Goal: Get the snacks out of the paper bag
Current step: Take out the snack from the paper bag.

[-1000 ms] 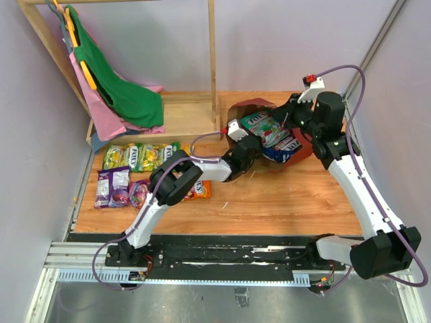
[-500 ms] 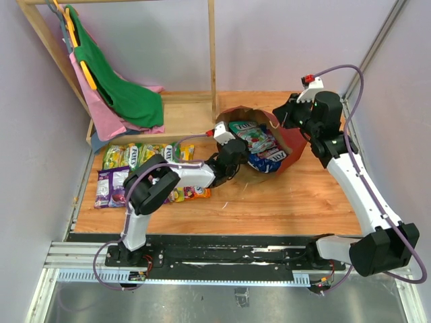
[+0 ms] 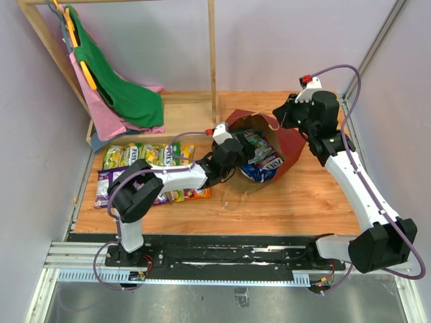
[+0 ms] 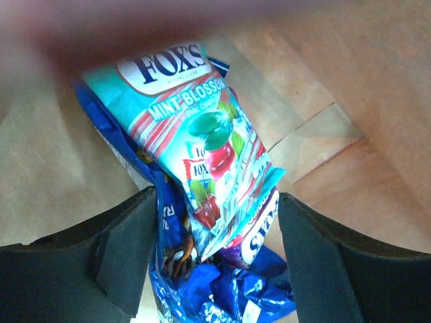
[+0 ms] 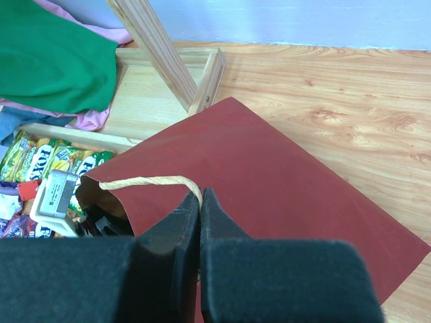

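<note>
The paper bag (image 3: 291, 142), dark red outside and brown inside (image 4: 40, 168), lies on its side with its mouth toward the left. My right gripper (image 5: 201, 195) is shut on its tan loop handle (image 5: 148, 180) and holds the upper edge up. My left gripper (image 4: 215, 229) reaches into the mouth with its jaws wide apart. A teal Fox's mint packet (image 4: 202, 128) and a crumpled blue chip bag (image 4: 236, 296) lie between the fingers (image 4: 128, 249), which do not grip them. More snacks (image 3: 138, 156) lie in rows on the table at the left.
A wooden clothes rack (image 3: 212, 60) stands at the back left, its base frame (image 5: 209, 77) close behind the bag. Green (image 3: 124, 94) and pink (image 3: 101, 111) cloths hang from it. The table's right wall edge (image 3: 347, 114) runs just behind my right arm.
My left gripper has gone from shut to open at the bag's mouth. The bag's mouth and the left wrist have shifted leftward, and the right gripper kept its hold on the handle.
</note>
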Robot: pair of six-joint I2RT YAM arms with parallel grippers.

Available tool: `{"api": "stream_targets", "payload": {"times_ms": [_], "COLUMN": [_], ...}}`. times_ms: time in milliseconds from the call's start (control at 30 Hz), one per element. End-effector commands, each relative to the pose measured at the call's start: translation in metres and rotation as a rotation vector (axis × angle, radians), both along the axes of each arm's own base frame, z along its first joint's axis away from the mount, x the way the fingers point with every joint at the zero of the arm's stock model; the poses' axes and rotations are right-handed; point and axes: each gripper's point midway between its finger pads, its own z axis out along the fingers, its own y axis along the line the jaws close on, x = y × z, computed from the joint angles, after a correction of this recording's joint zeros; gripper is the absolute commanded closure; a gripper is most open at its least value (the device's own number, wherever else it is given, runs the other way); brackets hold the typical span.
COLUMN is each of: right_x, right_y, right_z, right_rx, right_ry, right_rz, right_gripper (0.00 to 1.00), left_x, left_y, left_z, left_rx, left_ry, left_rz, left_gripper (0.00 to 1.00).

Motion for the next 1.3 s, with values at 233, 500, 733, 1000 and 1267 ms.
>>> {"api": "stream_targets", "payload": {"times_ms": [233,500,733,1000,1267], "right_x": [0.002,0.003,0.002,-0.002,-0.002], "right_y": [0.001,0.003,0.002,-0.001,0.001], "right_z": [0.0,-0.002,-0.001,0.002,0.001], "right_rx": [-0.031,-0.024,-0.026,-0.034,-0.023], "right_ry": [-0.021,-0.015,-0.017,-0.025,-0.023], "right_rz": [-0.009,-0.001,-0.001,-0.011,-0.004], "right_gripper": [0.99,0.99,0.99,0.99,0.99], "left_x": [-0.03,-0.033,-0.03,-0.024,-0.018], "left_y": [-0.007,0.023,-0.009,-0.031,-0.026], "left_z": [0.043,0.069,0.04,-0.015,-0.03], "left_rx": [0.033,0.123,0.11,0.141,0.177], "left_ry": [0.016,-0.028,0.024,0.121,0.13], "left_rz": [-0.174,-0.117,-0.206,-0.242,-0.207], "left_gripper": [0.27,0.27,0.25,0.27,0.29]}}
